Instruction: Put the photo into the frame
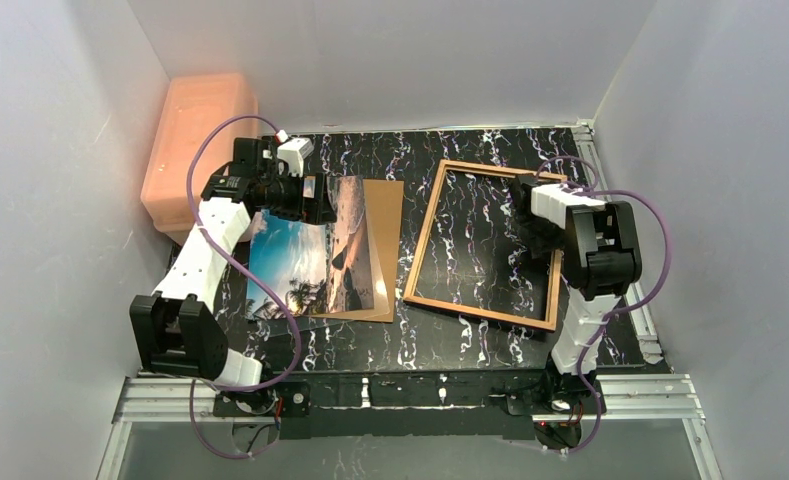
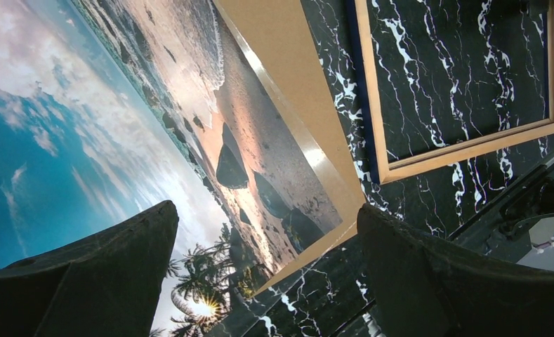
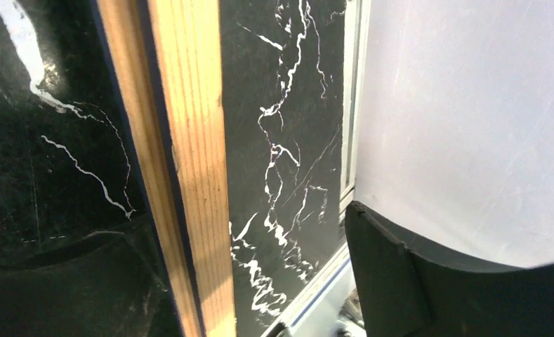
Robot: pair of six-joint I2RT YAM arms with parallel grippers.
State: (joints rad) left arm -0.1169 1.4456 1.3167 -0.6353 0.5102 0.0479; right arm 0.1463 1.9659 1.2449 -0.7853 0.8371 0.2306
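Left gripper (image 2: 263, 210) - jaws wide apart, holding nothing. It hangs over the far end of the photo (image 1: 305, 265). In the left wrist view both dark fingers (image 2: 105, 274) stand above the print, which shows in the gap between them; I see no contact.

Right gripper (image 3: 249, 221) - jaws apart, astride the right rail of the frame (image 1: 425, 240). In the right wrist view the wood rail runs between the fingers. The right finger (image 3: 428, 281) stands clear of it with bare surface between. The left finger is dim and close against the rail, and I cannot tell if it touches. Nothing is lifted.

The photo lies face up on the left half of the table (image 1: 470, 345): blue sky toward the left edge, sand toward the middle, palms at the near end. It rests on a brown backing board (image 1: 385, 220), which peeks out along the photo's right and near sides.

The frame lies flat on the right half of the surface, wood side up, with a thin navy edge showing. It is slightly skewed, its right rail near the right edge. It is just beside the board but apart from it, and the black marbled surface shows inside it.

A pink bin (image 1: 195, 140) sits at the far left corner.
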